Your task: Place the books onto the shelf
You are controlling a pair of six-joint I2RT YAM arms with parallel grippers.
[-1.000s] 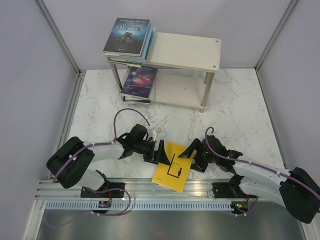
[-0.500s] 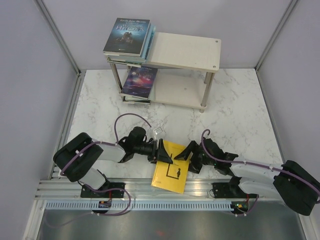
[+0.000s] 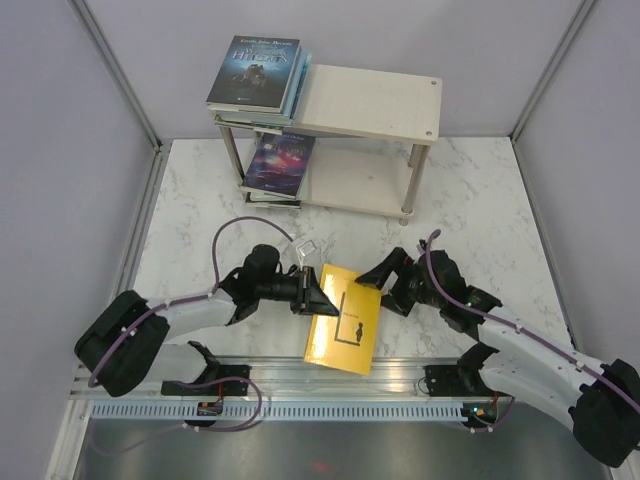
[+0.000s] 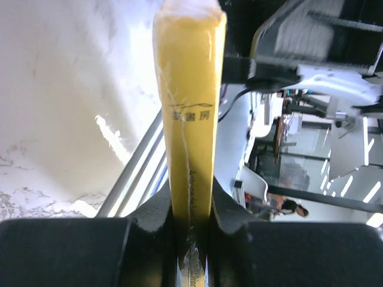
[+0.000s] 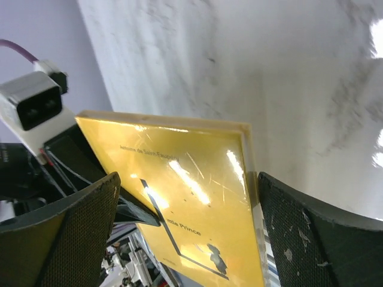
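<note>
A thin yellow book hangs tilted near the table's front edge, its near end over the rail. My left gripper is shut on its left edge. In the left wrist view the yellow spine runs up from between the pinching fingers. My right gripper stands open at the book's far right corner. Its wrist view shows the cover between wide-apart pads, which do not grip it. The shelf stands at the back. It carries a stack of books on its top board and a galaxy-covered book below.
Grey walls close in the marble table on three sides. A metal rail runs along the near edge by the arm bases. The right half of both shelf boards is bare.
My left gripper has closed on the yellow book's left edge and carried it slightly away from the rail. The right gripper has drawn back toward the far right corner and opened wider.
</note>
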